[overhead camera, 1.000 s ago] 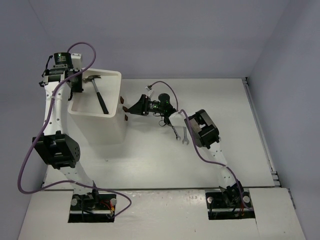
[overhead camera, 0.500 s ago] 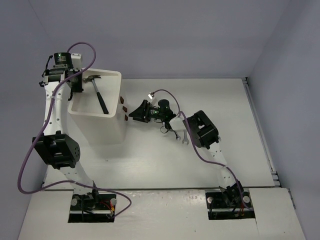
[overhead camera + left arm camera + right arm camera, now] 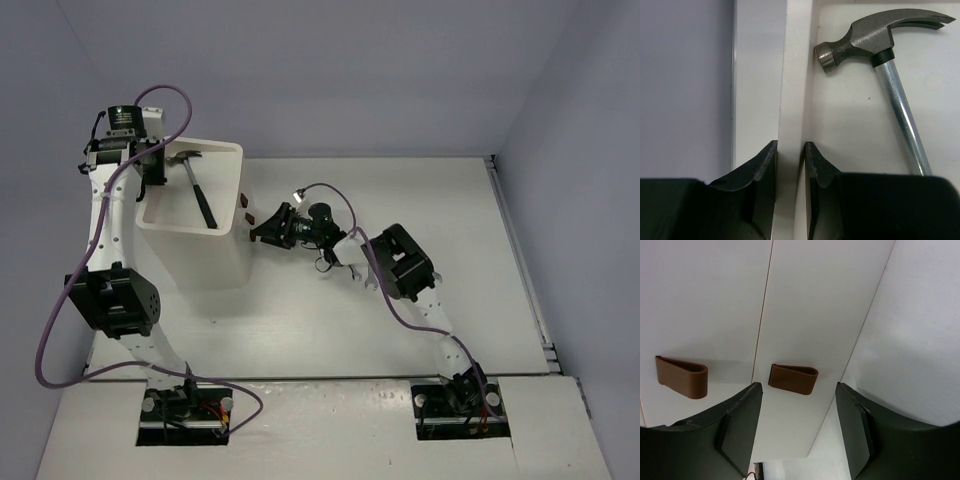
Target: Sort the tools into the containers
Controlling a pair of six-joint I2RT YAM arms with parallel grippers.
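While the hammer (image 3: 198, 190) is lying diagonally in the shallow top tray (image 3: 228, 150) of the white cabinet (image 3: 215, 262), which is standing in the upper left of the overhead view, its steel head is pointing toward the tray's far left corner and its black grip is reaching toward the near rim. In the left wrist view the head is sitting at the upper right, with the bright shaft running down toward the lower right edge.

The left gripper (image 3: 790, 146) is straddling the tray's left wall, its two dark fingers (image 3: 765, 165) pressing in on the thin white rim from either side, so it is pinching the cabinet there.

On the cabinet's right face, the drawer fronts are showing small dark-red handles. The right gripper (image 3: 798, 390) is facing them from just beside, its jaws standing spread and touching nothing; one handle (image 3: 793, 379) is sitting between the finger pads, and a second handle (image 3: 682, 376) is lying further left in that view.

The white table (image 3: 450, 210) is stretching away to the right.
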